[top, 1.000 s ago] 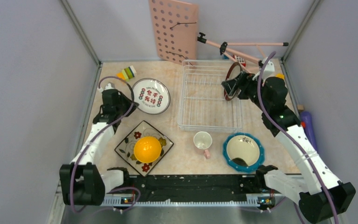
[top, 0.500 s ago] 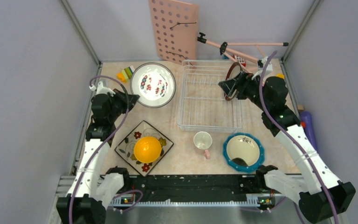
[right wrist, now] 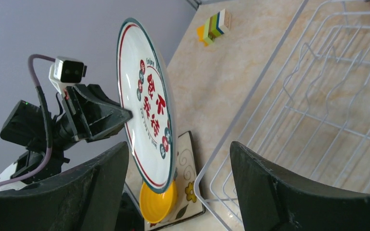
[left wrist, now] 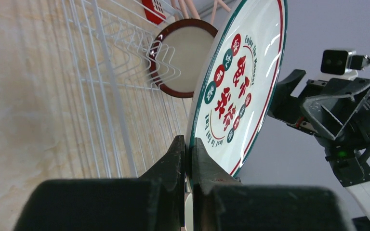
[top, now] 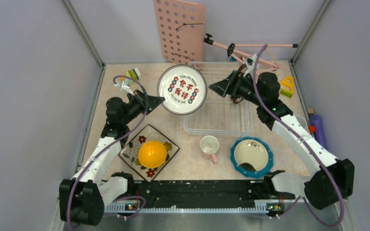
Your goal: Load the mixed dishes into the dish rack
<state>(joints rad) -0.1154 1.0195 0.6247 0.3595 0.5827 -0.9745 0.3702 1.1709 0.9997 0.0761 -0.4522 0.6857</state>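
Left gripper [top: 161, 99] clamped on the edge of a printed round plate [top: 182, 90], lifted off the worktop [top: 192, 166] by the rack's [top: 217, 133] far-left corner. Right gripper [top: 212, 87], jaws apart, faces the plate from over the rack. Brown-rimmed plate [left wrist: 183, 60] stands in the rack. Bowl [top: 152, 153] on square plate [top: 131, 150], cup [top: 209, 144] and teal dish [top: 251, 151] sit on the worktop.

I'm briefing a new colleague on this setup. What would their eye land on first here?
A white round plate with red lettering is held up, tilted, in mid-air by the left gripper, jaws shut on its rim, at the far-left corner of the dish rack. Opposite, over the rack, the right gripper faces it with jaws wide open. At near left, a yellow-orange bowl sits on the square floral plate.
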